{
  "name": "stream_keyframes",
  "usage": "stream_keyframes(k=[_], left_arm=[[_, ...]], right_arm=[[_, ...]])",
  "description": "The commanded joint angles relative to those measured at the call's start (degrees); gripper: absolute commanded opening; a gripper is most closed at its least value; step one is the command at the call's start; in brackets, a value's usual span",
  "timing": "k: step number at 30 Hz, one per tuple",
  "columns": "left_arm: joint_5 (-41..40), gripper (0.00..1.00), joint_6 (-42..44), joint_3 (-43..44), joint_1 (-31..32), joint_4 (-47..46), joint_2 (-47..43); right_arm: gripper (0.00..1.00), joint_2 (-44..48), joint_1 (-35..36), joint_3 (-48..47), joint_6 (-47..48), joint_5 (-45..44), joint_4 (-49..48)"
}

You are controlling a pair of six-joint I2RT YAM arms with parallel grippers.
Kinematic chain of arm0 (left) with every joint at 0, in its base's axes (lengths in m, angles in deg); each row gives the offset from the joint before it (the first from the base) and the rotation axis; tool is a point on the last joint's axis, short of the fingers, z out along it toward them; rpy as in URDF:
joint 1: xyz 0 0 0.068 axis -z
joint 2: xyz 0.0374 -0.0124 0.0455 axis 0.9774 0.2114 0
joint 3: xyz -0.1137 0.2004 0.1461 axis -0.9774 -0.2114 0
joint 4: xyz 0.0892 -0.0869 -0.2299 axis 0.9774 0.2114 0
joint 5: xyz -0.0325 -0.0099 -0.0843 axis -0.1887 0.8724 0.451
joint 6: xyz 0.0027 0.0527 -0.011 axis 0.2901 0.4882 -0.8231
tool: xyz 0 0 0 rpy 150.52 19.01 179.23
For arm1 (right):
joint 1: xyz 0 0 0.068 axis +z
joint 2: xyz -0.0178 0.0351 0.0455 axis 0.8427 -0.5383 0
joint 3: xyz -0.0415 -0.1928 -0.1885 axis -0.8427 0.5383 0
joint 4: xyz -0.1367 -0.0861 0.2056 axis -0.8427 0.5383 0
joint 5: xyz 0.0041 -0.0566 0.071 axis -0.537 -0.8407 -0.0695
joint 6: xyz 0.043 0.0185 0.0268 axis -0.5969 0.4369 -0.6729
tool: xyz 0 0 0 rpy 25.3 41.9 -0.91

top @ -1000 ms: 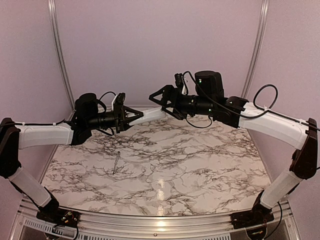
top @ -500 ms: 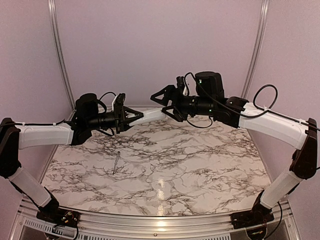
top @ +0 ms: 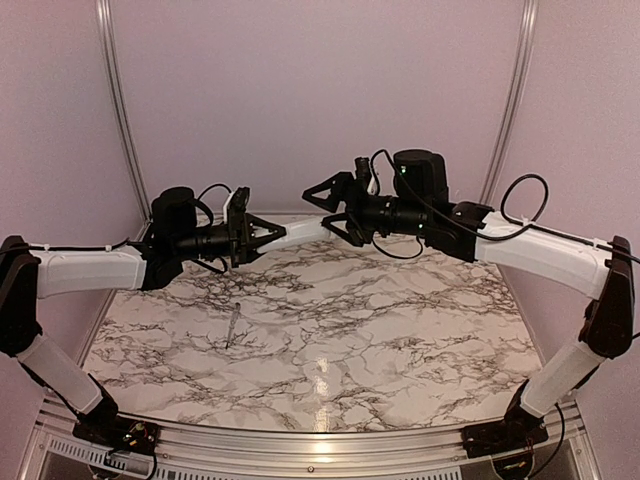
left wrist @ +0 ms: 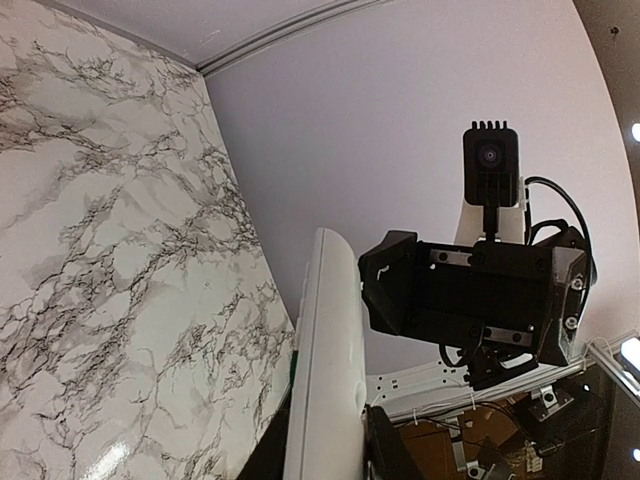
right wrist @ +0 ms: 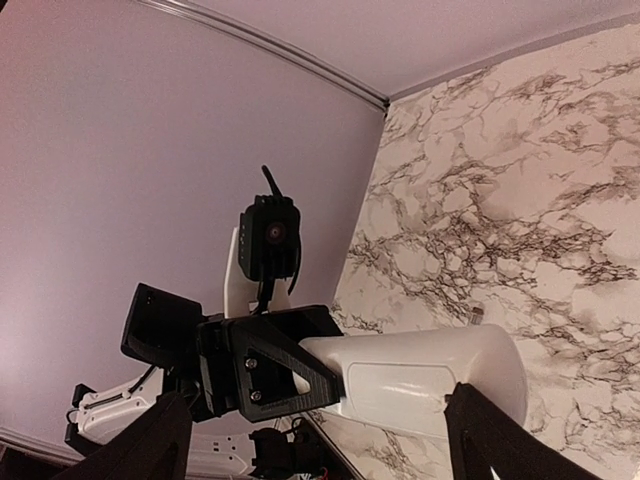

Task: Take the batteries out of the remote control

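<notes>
The left end effector (top: pixel 280 232) pinches 1 end of the remote (top: pixel 308 229), holding it level above the table (top: pixel 400 330) by the back wall. The right end effector (top: pixel 325 208), fingers spread, has just one finger against the free end without clamping it. No batteries show. The step looks like a 2-handed setup. Next, the right likely needs to push at the battery cover with that finger.

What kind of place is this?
Probably a robot testing booth. Two robot arms are mounted at a marble-patterned table, closed in by plain walls and metal frame posts.
</notes>
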Motion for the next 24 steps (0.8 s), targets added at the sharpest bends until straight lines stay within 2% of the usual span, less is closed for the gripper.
stream_keyframes(k=[1, 11, 24], left_arm=[[0.84, 0.00, 3.01, 2.08, 0.63, -3.41, -2.59], [1.43, 0.00, 7.95, 3.06, 0.63, 0.63, -3.20], [0.97, 0.00, 18.65, 5.50, 0.63, 9.91, -2.83]], right_arm=[[0.87, -2.50, 0.93, 1.39, -2.86, 8.52, -5.71], [0.87, -4.36, 0.95, 3.00, -8.44, 18.71, -17.17], [0.87, -5.60, 0.94, 3.86, -12.41, 25.23, -26.24]])
